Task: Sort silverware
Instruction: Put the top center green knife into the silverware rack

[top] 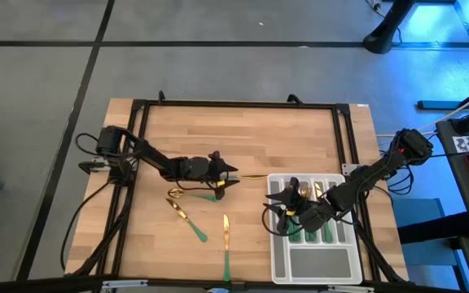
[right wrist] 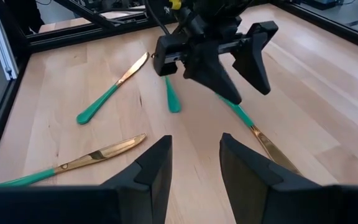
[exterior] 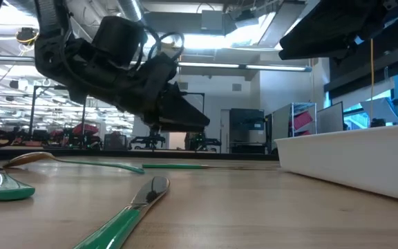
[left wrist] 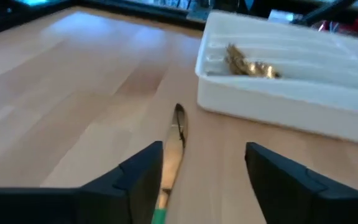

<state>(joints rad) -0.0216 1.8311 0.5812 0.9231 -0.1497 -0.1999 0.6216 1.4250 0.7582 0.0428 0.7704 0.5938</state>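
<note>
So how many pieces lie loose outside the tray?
4: spoon and tray-side knife at the left gripper, slanted piece beside the spoon, lone knife nearer the front edge. Gripper could hide more.

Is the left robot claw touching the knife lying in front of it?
Apart. In the left wrist view the left gripper stands open, and the knife lies on the table beside one finger, with wood showing between them.

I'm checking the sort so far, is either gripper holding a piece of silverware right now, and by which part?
Nothing is held. The left gripper stands open over a knife lying on the table. The right gripper hovers open near the tray, nothing between its fingers.
</note>
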